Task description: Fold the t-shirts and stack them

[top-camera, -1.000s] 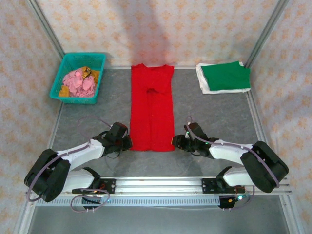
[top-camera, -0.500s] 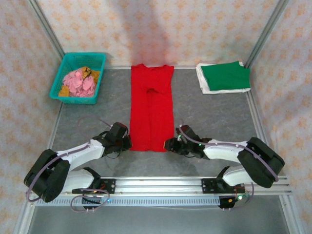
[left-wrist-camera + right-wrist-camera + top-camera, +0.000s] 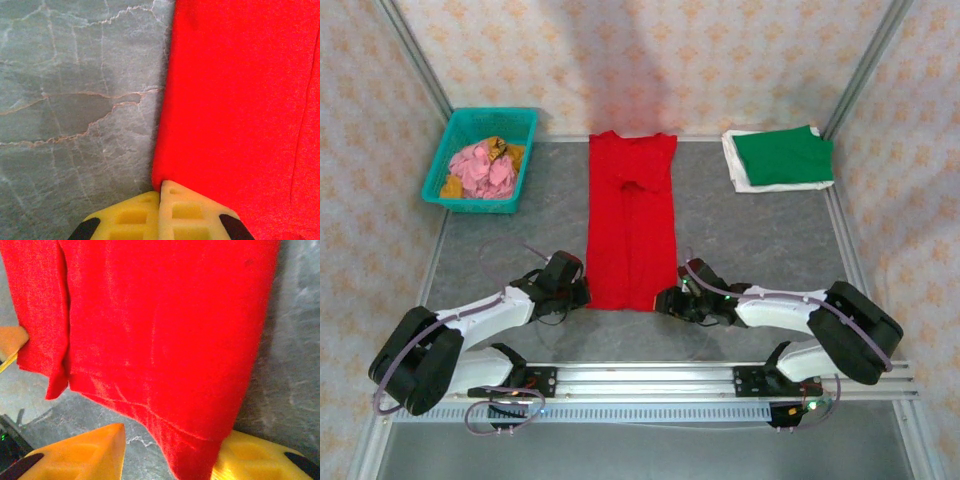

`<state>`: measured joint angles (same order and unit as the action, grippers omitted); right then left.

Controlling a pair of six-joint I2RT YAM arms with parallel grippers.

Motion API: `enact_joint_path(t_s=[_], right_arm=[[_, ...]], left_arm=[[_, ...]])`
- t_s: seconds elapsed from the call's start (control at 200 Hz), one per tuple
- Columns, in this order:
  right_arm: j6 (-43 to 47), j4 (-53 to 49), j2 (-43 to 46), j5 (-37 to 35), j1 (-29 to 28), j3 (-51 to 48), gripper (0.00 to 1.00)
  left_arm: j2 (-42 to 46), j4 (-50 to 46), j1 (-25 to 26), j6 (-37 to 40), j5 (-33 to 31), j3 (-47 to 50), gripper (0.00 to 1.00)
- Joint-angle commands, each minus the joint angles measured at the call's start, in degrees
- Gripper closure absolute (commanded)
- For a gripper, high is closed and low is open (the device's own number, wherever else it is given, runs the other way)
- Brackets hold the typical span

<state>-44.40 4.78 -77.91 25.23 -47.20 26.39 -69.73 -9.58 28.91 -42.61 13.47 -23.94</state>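
Red t-shirt [image 3: 631, 230] lies flat; left gripper [image 3: 160, 189] pinches its near-left corner, right gripper [image 3: 170, 442] gapes wide astride near-right corner (unclamped).

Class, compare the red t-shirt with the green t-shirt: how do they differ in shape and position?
The red t-shirt is a long narrow strip; the green t-shirt is a compact rectangle. Red lies centrally, green in the far right corner. Red rests on the table, green on a white t-shirt. Both are plain and flat.
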Motion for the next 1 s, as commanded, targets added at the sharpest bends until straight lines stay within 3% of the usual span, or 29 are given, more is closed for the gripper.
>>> enact_joint_path(t_s=[0.0, 0.53, 0.796, 0.996], right_arm=[[-0.7, -2.4, -1.0, -6.0, 0.9, 1.9, 0.57], [-1.7, -4.8, -0.8, -6.7, 1.8, 4.3, 0.64], [-0.6, -3.5, -0.4, -4.0, 1.8, 5.0, 0.90], [0.5, -3.0, 2.3, -2.8, 0.8, 2.3, 1.00]], left_arm=[[-1.1, 4.1, 1.2, -0.2, -0.5, 0.9, 1.00], [0.3, 2.8, 1.3, 0.2, -0.8, 0.4, 1.00], [2.2, 1.7, 1.2, 0.4, -1.0, 0.3, 1.00], [5.5, -2.3, 3.4, 0.6, -3.0, 0.5, 1.00]])
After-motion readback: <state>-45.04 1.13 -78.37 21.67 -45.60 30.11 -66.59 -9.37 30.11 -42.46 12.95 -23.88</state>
